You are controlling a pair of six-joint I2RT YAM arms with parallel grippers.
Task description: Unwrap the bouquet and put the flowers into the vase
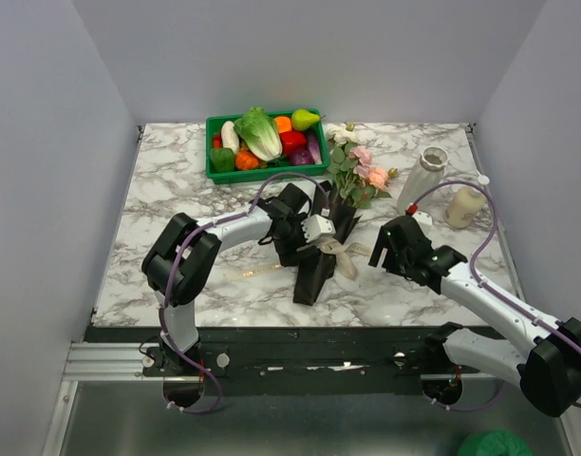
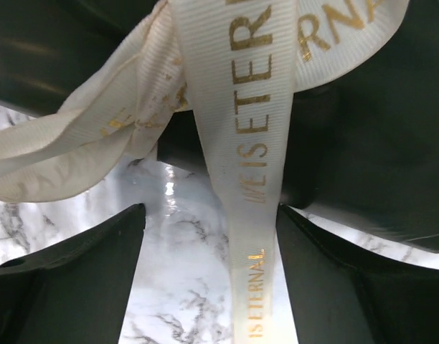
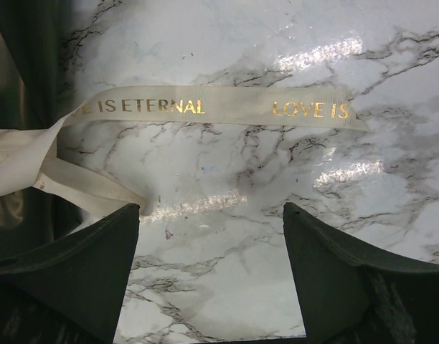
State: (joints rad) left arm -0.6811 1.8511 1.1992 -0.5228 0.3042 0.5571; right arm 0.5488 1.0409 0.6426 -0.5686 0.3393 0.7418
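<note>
Marble table (image 1: 177, 171) bears the bouquet (image 1: 317, 271). Over its wrap the left pincer (image 2: 211, 208) is open, with the ribbon (image 2: 252, 107) hanging between its fingers. The right pincer (image 3: 211, 208) is open and empty, ribbon lying flat just ahead of its tips. The vase (image 1: 425, 176) stands farther beyond.

Plain grey walls (image 1: 300, 57) are boxing in the marble-patterned table (image 1: 167, 176), and light is glinting off its glossy top.
</note>
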